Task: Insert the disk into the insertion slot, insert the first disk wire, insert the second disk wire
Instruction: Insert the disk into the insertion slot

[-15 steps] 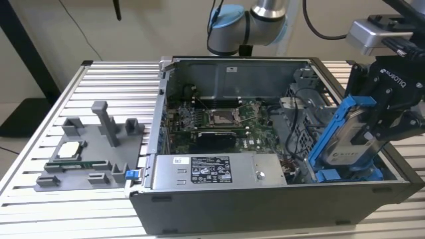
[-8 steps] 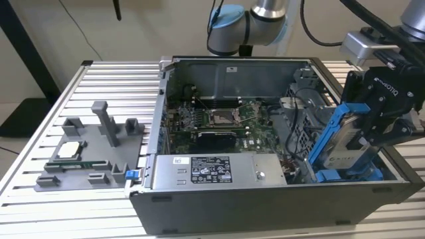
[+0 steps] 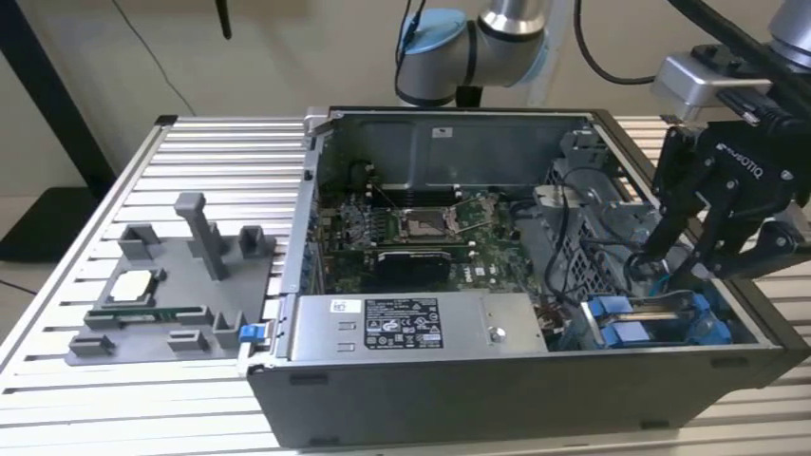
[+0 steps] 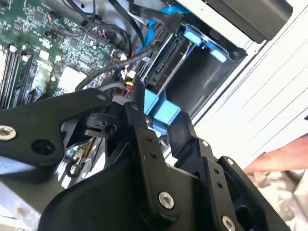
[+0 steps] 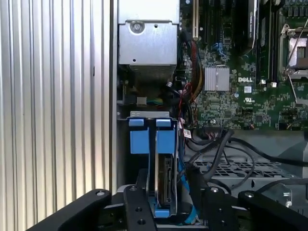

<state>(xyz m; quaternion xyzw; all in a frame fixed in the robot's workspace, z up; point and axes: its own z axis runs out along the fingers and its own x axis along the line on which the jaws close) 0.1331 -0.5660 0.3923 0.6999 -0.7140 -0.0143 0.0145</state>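
The black two-finger gripper [image 3: 675,264] reaches down over the flat silver-grey hard disk [image 5: 166,185] in its bright blue plastic carrier, which stands on edge in the grey perforated metal cage's insertion slot [image 5: 138,166], long axis along the gripper's reach, fingers [image 5: 137,204] spread astride its near end, seemingly unclamped.

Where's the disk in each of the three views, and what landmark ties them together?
Exterior view: disk in the case's near corner, exterior view's right, under the gripper.
First wrist view: edge-on in its blue frame, by the gripper.
Second wrist view: edge-on beyond the gripper.
Shared landmark: green circuit board.
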